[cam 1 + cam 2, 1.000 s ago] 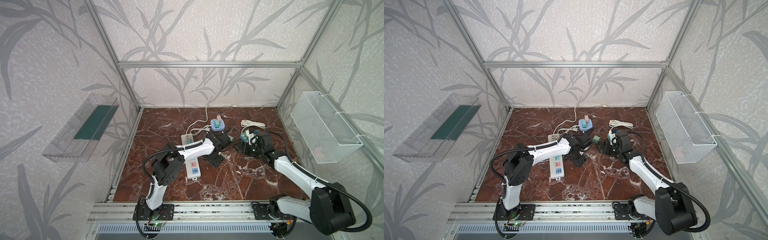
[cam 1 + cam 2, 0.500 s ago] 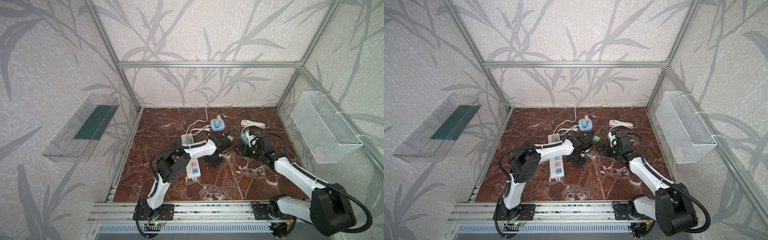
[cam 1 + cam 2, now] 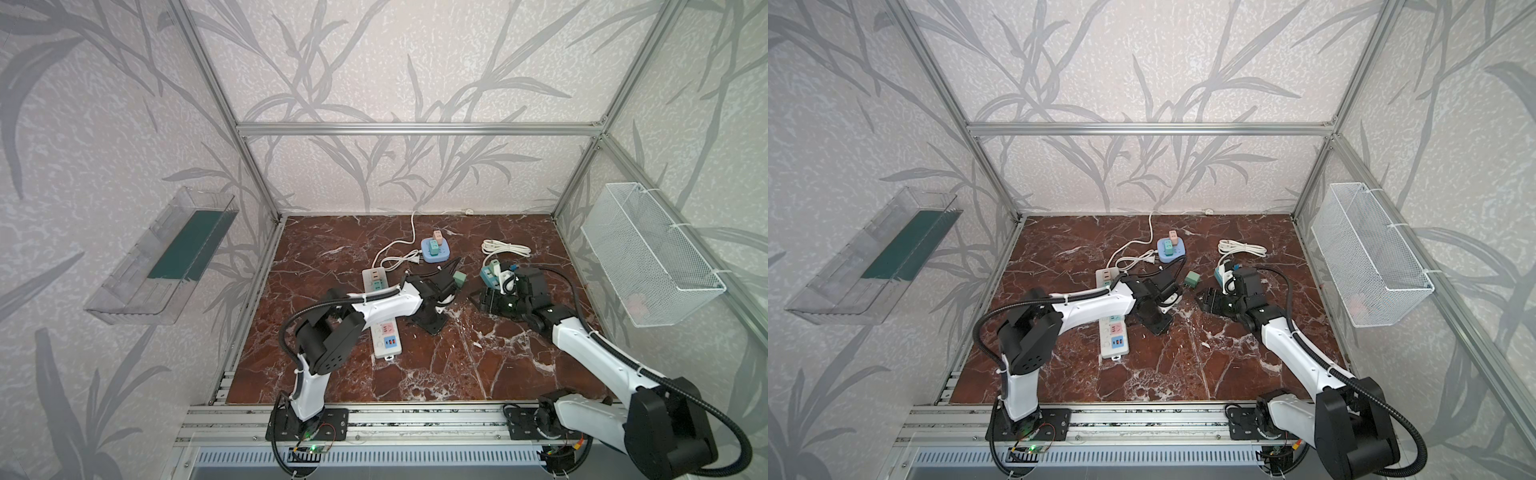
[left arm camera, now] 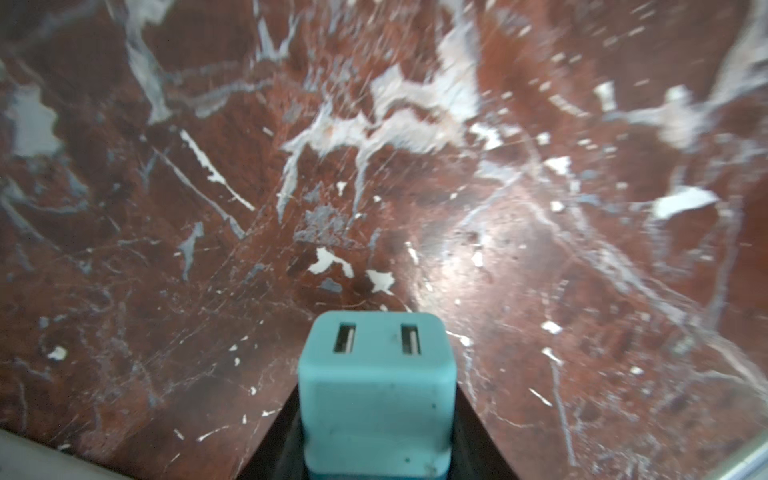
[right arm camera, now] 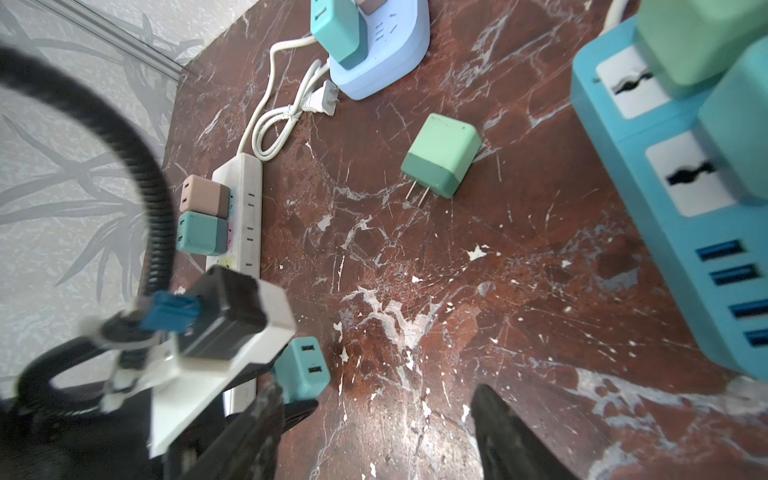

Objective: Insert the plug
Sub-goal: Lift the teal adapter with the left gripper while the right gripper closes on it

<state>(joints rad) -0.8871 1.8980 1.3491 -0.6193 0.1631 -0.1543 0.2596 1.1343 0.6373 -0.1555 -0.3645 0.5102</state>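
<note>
1. Left gripper [image 4: 376,453]: jaws pinched on the teal plug [image 4: 376,386], one dark jaw on each side of it. The USB-slot face points away from the jaws, out over the marble table [image 4: 166,208]; the prongs are hidden.
2. In the right wrist view the teal plug [image 5: 302,368] sits low over the marble, just beside the long edge of the white power strip [image 5: 245,199]. Can't tell whether it touches the marble.
3. Right gripper [image 5: 376,390]: jaws spread, only bare marble between them.
4. Green plug [image 5: 442,156] lies loose on its side on the marble, prongs exposed. It is apart from both grippers and shows in both top views [image 3: 459,279].
5. Blue power strip [image 5: 665,208] lies just beside the right gripper, with plugs seated at one end.
6. The white power strip carries a brown and a teal cube at its far end.
</note>
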